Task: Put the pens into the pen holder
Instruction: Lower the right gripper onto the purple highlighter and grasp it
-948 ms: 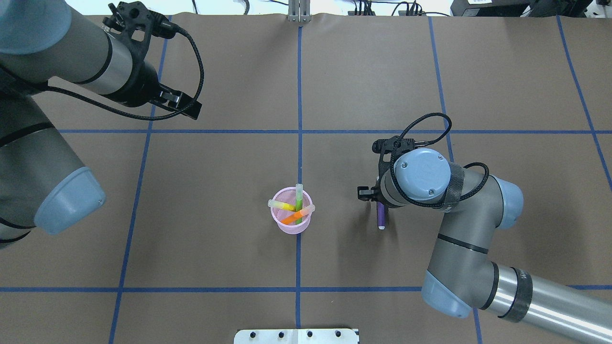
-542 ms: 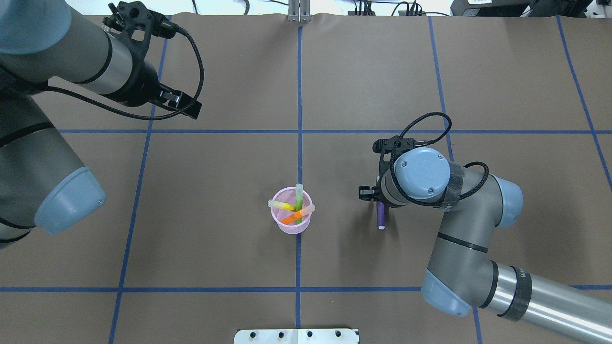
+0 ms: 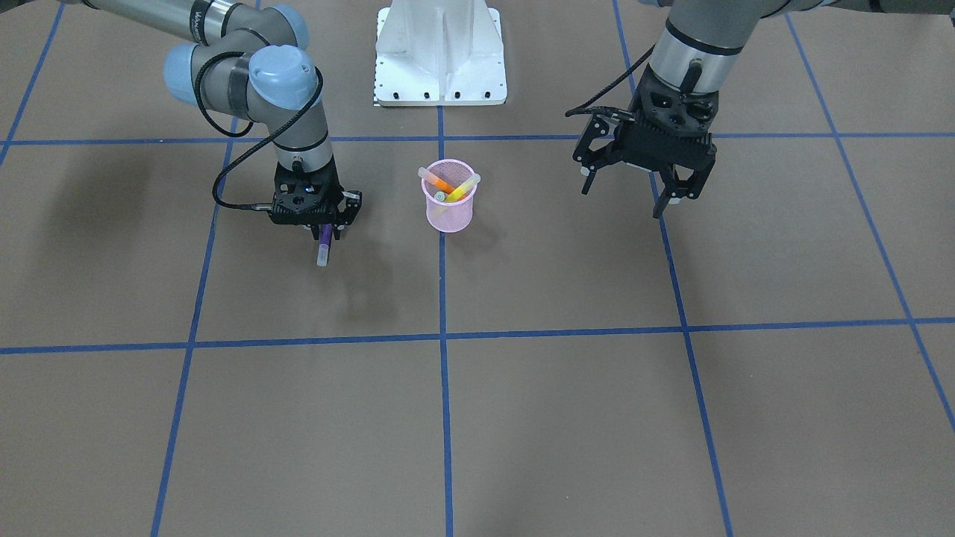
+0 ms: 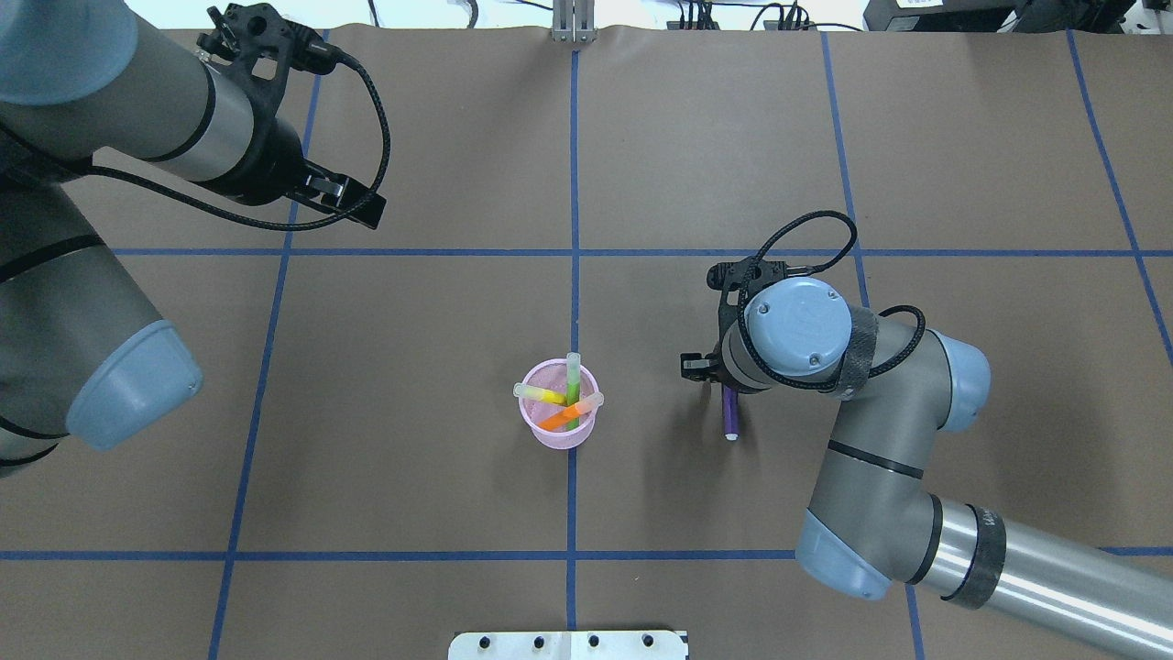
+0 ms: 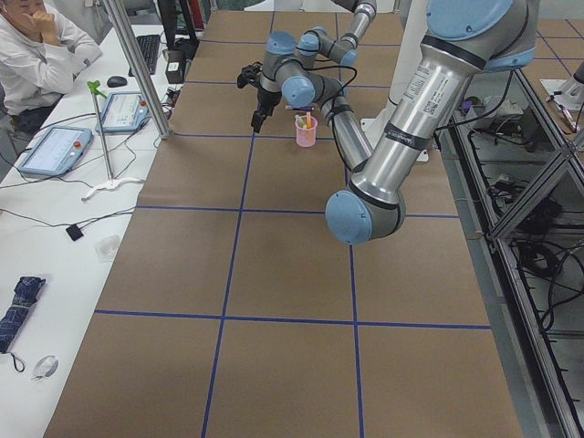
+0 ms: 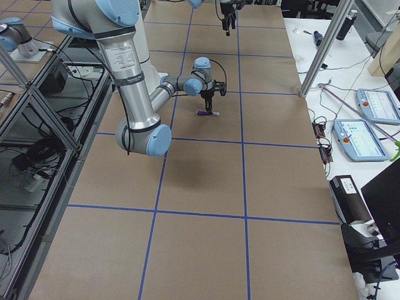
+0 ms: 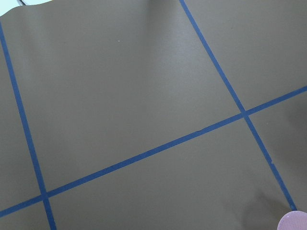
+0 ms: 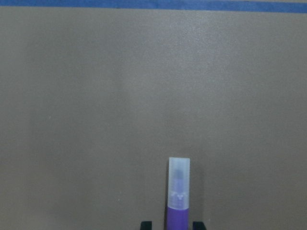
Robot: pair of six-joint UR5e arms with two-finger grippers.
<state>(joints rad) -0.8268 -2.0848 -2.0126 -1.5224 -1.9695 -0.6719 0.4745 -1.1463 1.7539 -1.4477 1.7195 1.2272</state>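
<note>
The pink mesh pen holder stands upright near the table's middle, with the yellow pen, orange pen and green pen leaning inside it. My right gripper points down, to the holder's right in the overhead view. It is part open around the purple pen, which lies flat on the table between its fingers. The right wrist view shows the pen's whitish cap ahead of the fingers. My left gripper hangs open and empty, well above the table at the far left.
Blue tape lines split the brown paper table into squares. The white robot base plate sits at the near edge behind the holder. The holder's rim shows at the left wrist view's bottom right corner. An operator sits at a side table.
My right arm's wrist and elbow have shifted slightly toward the holder. The purple pen's tip stays at about the same spot. The left arm and the holder have not moved.
</note>
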